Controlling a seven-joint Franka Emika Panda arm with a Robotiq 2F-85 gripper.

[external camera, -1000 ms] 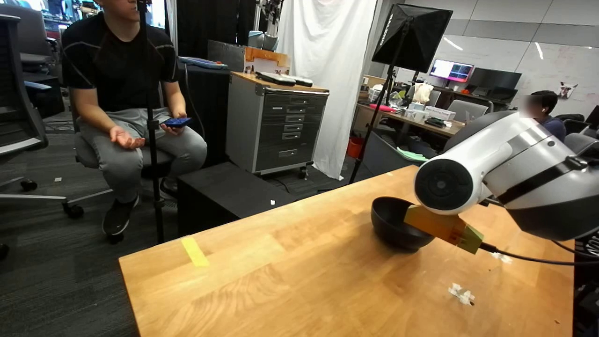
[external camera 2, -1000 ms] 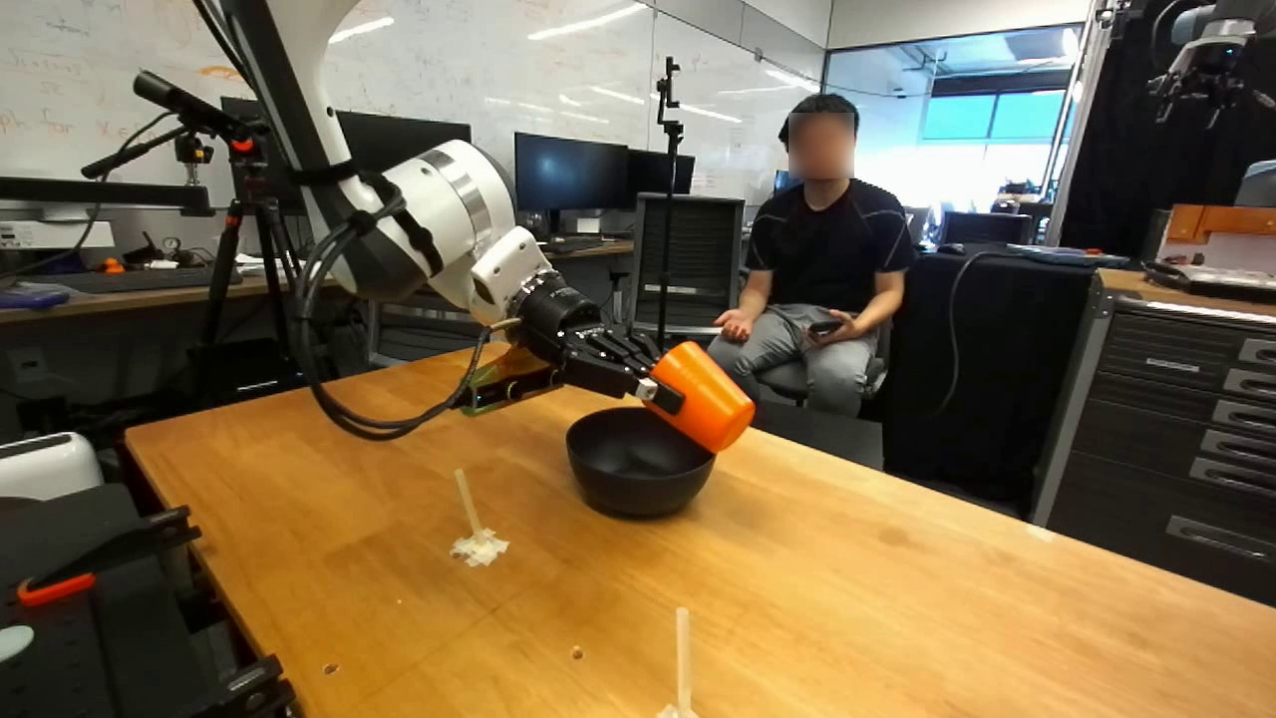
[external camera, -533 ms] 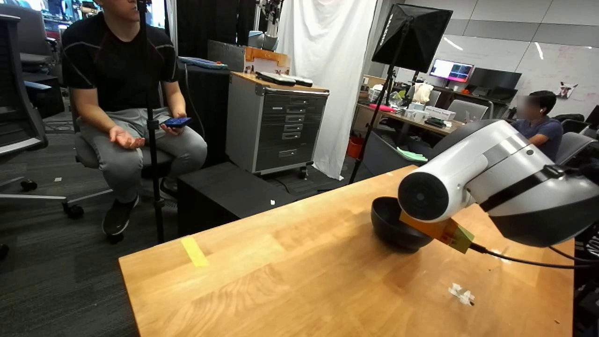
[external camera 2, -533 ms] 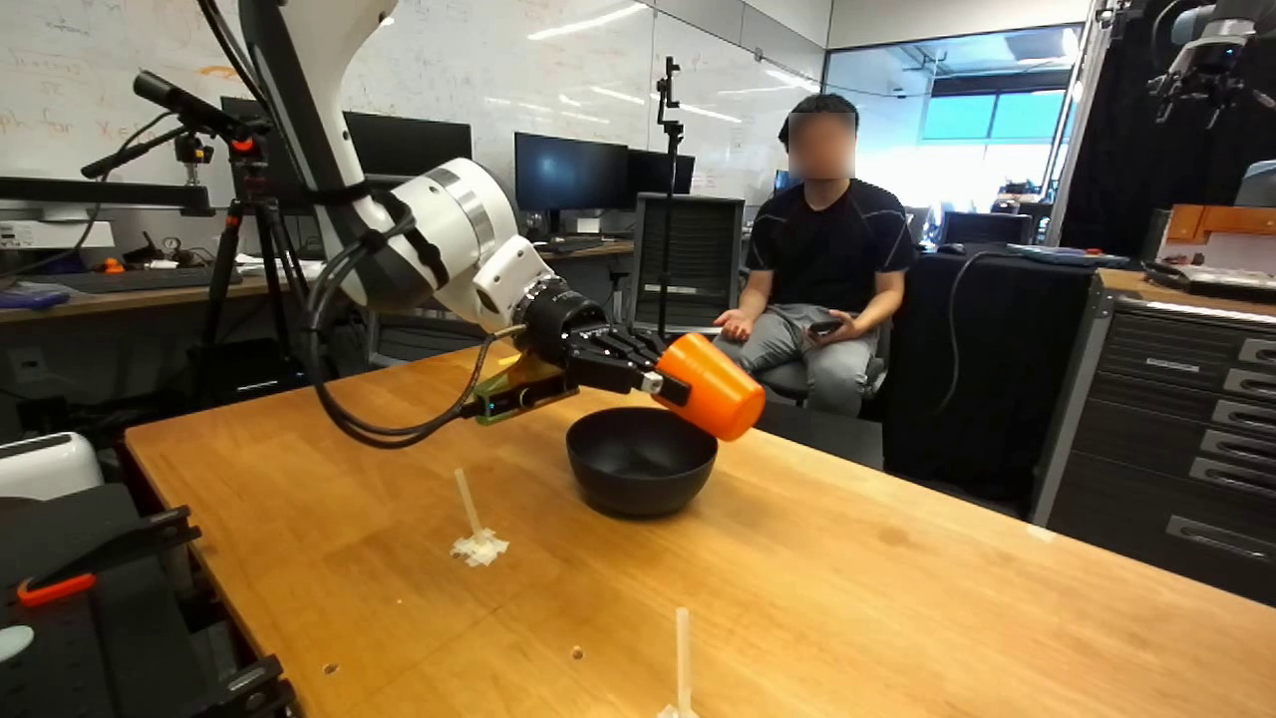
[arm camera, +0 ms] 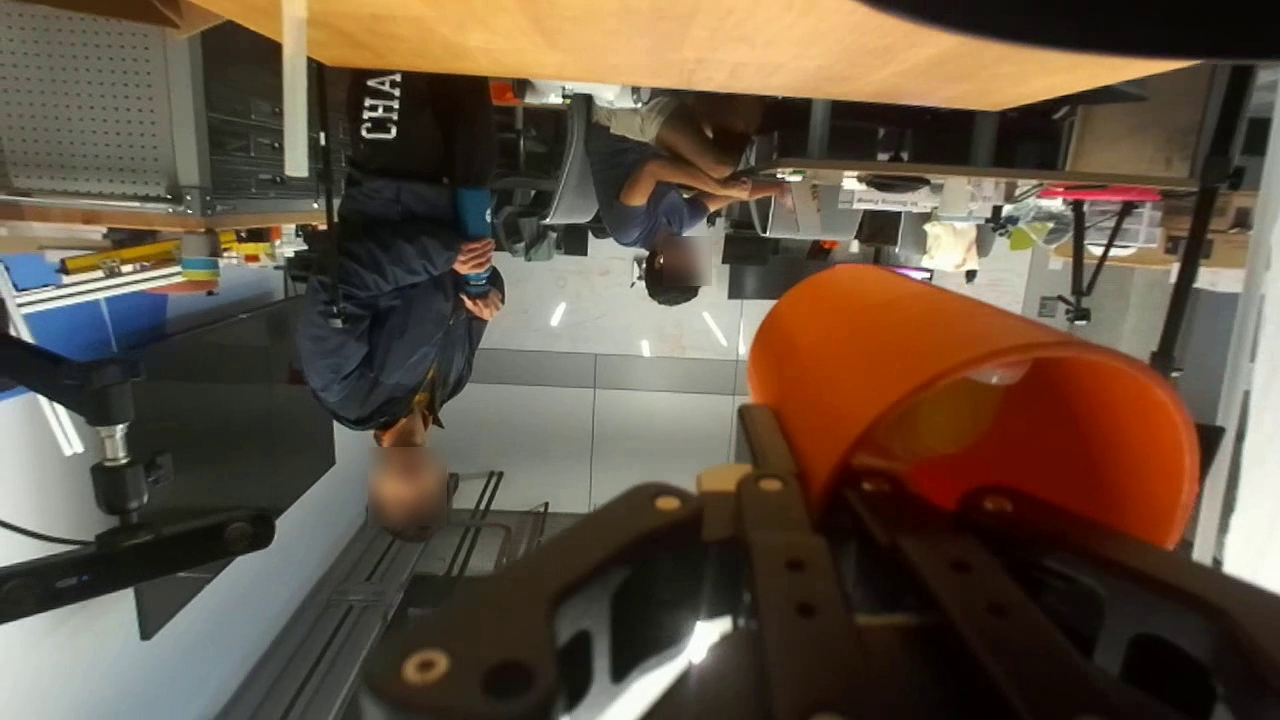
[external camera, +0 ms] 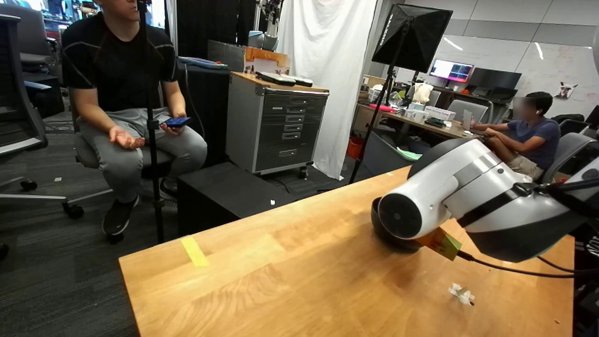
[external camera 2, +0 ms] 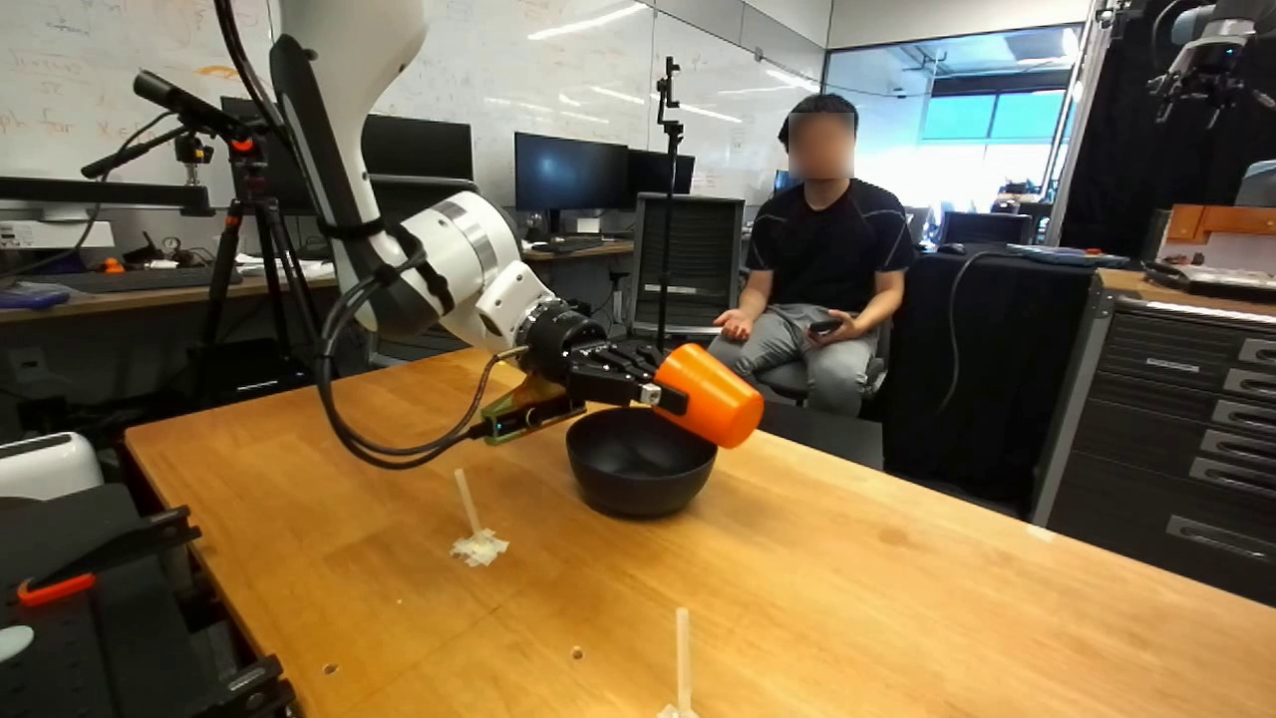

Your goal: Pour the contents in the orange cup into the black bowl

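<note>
My gripper [external camera 2: 666,387] is shut on the wall of the orange cup [external camera 2: 716,399], near its rim. The cup is tilted, with its base to the lower right in this exterior view. The wrist view is upside down. There the gripper [arm camera: 818,470] pinches the cup [arm camera: 860,340], whose opening faces the camera. A pale yellowish patch [arm camera: 940,415] inside is the contents; single bits cannot be made out. The black bowl [external camera 2: 638,474] stands upright below the gripper, its right rim overlapped by the cup. It also shows in an exterior view [external camera: 380,224], where the arm hides the cup.
Upright pale sticks [external camera 2: 467,507] [external camera 2: 683,658] are taped to the wooden table [external camera 2: 847,598]. Dark cables [external camera 2: 339,399] hang in a loop beside the arm. A seated person [external camera 2: 827,259] is beyond the table. Yellow tape [external camera: 195,252] marks the table edge.
In an exterior view the cup has moved slightly right and tipped nearer to level; it rose, then dropped a little. The arm has swung left and down in an exterior view. The bowl has not moved.
</note>
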